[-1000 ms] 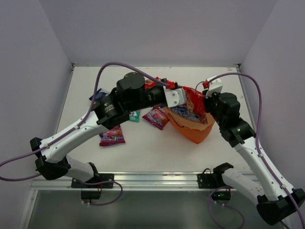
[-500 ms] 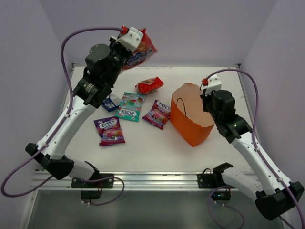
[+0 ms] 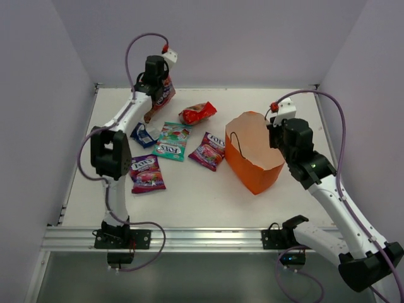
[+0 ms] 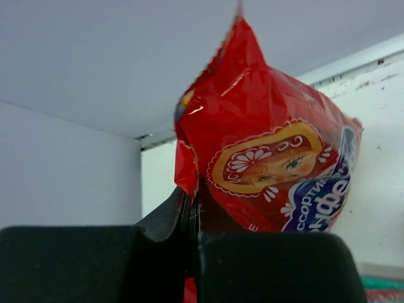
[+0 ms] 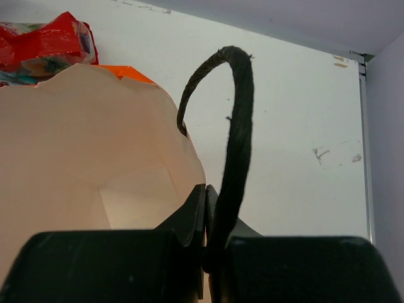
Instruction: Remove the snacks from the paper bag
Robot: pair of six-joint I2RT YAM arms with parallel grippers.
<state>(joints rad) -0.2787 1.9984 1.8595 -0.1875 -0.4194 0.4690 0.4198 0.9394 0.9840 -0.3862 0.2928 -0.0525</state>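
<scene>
The left gripper (image 3: 156,93) sits in the upper left of the overhead view, its jaws closed tight on the lower edge of the large red packet (image 3: 163,95). In the left wrist view the gripper (image 4: 192,211) pinches that packet (image 4: 271,164), which fills the centre of the frame, clear of the table (image 3: 189,196).

At centre right the right gripper (image 3: 273,134) is clamped on the far rim of the orange paper bag (image 3: 252,161), which stands upright with its mouth open. In the right wrist view the gripper (image 5: 207,211) squeezes the pale wall of the bag (image 5: 95,158). The dark cord handle (image 5: 237,126) loops up from the same spot and may be pinched too.

Five packets lie on the table left of the bag: small red (image 3: 197,113), blue (image 3: 144,134), teal (image 3: 172,140), magenta (image 3: 209,151) and purple (image 3: 145,173).
</scene>
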